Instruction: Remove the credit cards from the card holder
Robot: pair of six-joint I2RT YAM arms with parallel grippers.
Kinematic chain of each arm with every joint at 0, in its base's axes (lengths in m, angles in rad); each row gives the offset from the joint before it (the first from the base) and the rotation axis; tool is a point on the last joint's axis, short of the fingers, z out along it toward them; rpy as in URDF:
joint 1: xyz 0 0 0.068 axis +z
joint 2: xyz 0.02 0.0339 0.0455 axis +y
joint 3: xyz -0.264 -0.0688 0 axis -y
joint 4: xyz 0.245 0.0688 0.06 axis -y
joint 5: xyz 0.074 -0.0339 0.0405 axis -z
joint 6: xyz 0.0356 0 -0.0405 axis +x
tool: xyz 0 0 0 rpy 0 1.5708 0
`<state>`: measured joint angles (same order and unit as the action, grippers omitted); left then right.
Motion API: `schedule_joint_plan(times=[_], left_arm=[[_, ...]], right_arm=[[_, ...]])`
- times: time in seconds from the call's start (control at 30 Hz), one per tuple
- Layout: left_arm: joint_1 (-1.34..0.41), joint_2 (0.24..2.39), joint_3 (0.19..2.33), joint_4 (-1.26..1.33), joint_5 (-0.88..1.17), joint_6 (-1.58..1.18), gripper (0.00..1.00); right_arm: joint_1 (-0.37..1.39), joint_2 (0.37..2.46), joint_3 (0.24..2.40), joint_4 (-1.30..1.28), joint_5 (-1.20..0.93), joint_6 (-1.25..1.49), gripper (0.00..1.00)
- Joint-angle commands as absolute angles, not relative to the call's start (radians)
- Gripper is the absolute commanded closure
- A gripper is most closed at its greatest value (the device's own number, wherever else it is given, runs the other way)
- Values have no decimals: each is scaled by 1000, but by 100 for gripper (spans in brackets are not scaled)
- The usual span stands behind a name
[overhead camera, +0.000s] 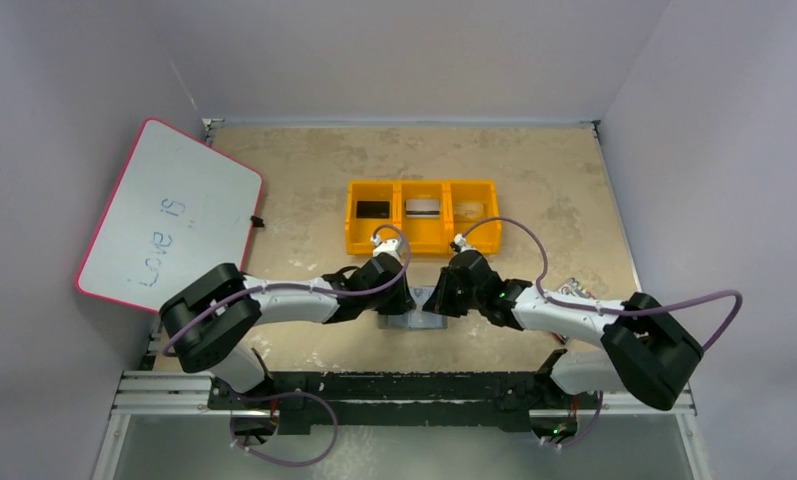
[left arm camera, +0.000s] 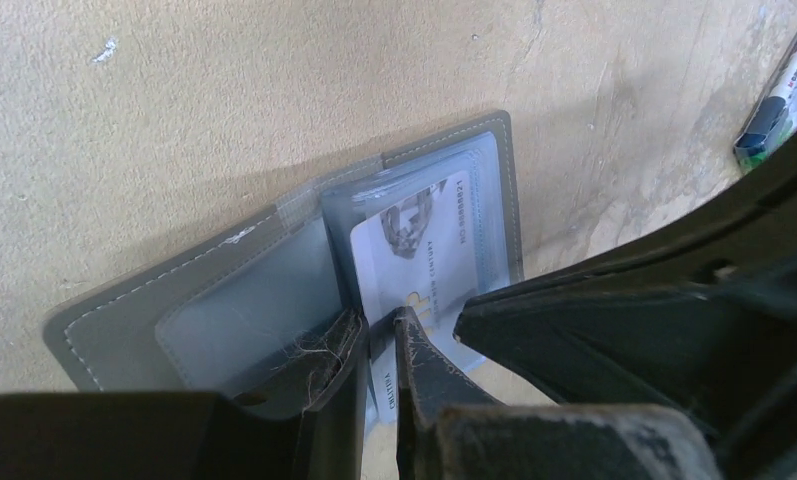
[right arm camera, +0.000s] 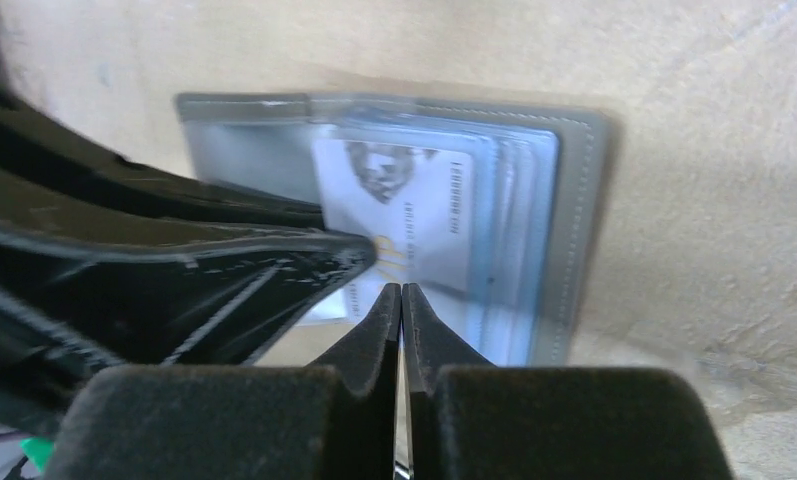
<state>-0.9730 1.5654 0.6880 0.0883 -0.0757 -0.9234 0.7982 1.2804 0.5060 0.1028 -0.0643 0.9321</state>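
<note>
Your left gripper has its jaws pinched narrowly on the silver-white credit card, which sits partly out of the open card holder at frame centre. Your right gripper has its jaws pressed together, tips touching that card.

The whiteboard reads "Love is"; the credit card print blurs.
</note>
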Motion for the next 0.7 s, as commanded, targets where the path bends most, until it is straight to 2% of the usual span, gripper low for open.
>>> schedule_joint_plan(times=[0.0,0.1,0.3,0.5,0.67], left_arm=[[-960,1585,688,46,-54,-880,100],[-953,1578,683,28,-74,-904,99],[-947,1552,664,37,-68,-946,86],[-945,1532,623,92,-56,-1013,80],[-942,1525,588,163,-24,-1047,78]], right_arm=[[797,1329,482,103,-11,978,100],[796,1370,479,58,5,1002,100],[798,1391,474,13,33,1015,100],[797,1364,460,6,30,1032,100],[797,1367,455,17,22,1040,100]])
